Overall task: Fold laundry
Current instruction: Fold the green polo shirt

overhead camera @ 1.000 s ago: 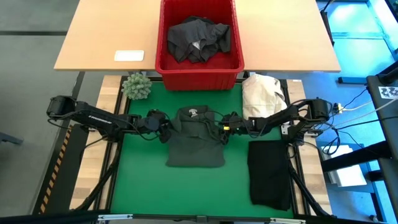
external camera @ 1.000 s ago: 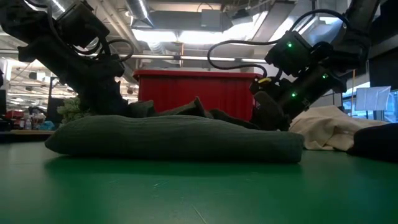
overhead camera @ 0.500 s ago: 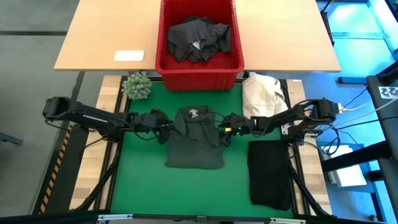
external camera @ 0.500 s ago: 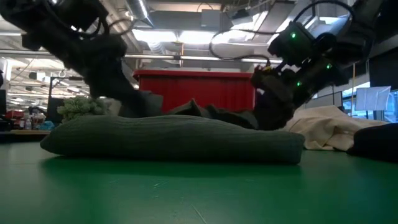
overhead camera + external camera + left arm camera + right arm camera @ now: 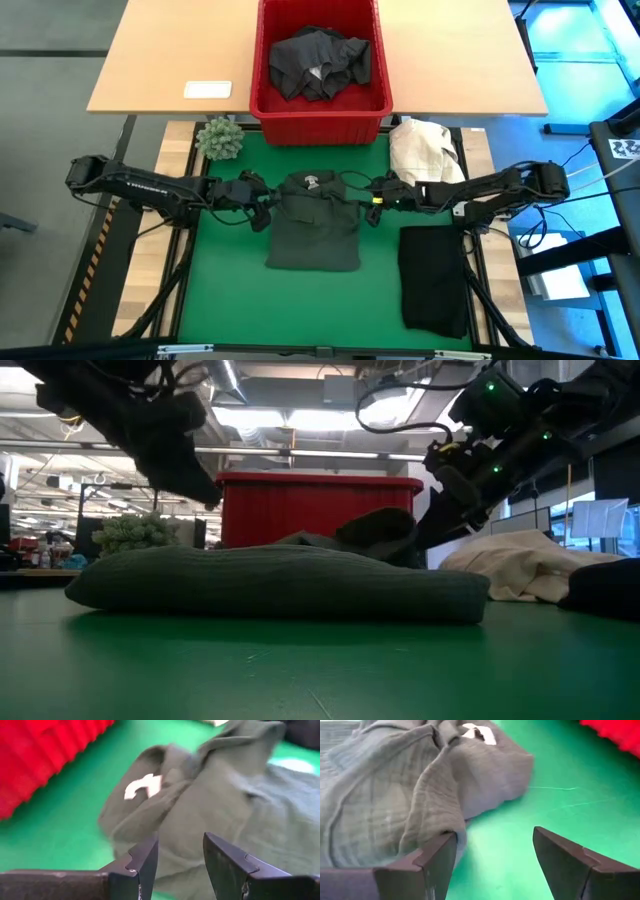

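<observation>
dark green garment (image 5: 316,222) mid green mat (image 5: 225,300) near its far edge, left gripper (image 5: 262,201) and right gripper (image 5: 370,200) flanking it, fingers apart, gripping nothing

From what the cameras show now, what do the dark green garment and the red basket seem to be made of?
The dark green garment looks like soft woven cotton with a matte finish: a crinkled grid texture and limp folds. The red basket looks like rigid moulded plastic, smooth and slightly glossy, with ribbed walls.

A light wooden table (image 5: 450,60) stood beyond the green mat (image 5: 230,290) (grey floor around); bright ceiling lights (image 5: 300,418) glowed overhead.
</observation>
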{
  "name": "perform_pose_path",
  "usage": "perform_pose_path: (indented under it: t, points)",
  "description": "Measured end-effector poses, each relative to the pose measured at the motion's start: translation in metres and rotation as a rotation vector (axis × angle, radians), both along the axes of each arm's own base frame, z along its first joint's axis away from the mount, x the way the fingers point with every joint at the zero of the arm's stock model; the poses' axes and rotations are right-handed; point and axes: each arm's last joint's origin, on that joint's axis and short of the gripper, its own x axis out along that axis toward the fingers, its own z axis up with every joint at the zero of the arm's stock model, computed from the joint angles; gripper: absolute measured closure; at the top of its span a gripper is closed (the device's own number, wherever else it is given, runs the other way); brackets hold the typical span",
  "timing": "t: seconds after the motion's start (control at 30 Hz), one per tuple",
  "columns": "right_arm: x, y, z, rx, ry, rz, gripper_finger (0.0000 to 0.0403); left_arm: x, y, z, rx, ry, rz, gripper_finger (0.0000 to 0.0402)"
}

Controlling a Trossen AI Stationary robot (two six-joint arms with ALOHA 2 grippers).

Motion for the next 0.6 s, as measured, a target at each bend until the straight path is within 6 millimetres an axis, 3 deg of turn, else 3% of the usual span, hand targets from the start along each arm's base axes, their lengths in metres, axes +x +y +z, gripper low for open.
perform_pose_path:
  t: [0.17,0.37,0.6]
  points:
    - [-0.001,0.000,0.005,-0.006,-0.024,-0.002,0.0141,0.003,-0.020,0.002,0.042,0.002,-0.164,0.0252]
    - [0.001,-0.001,0.012,-0.034,-0.079,-0.021,0.0141,0.007,-0.043,-0.011,0.130,0.078,-0.257,0.0253]
    - [0.001,-0.001,0.012,-0.054,-0.084,-0.022,0.0141,0.012,-0.055,-0.014,0.157,0.057,-0.316,0.0253]
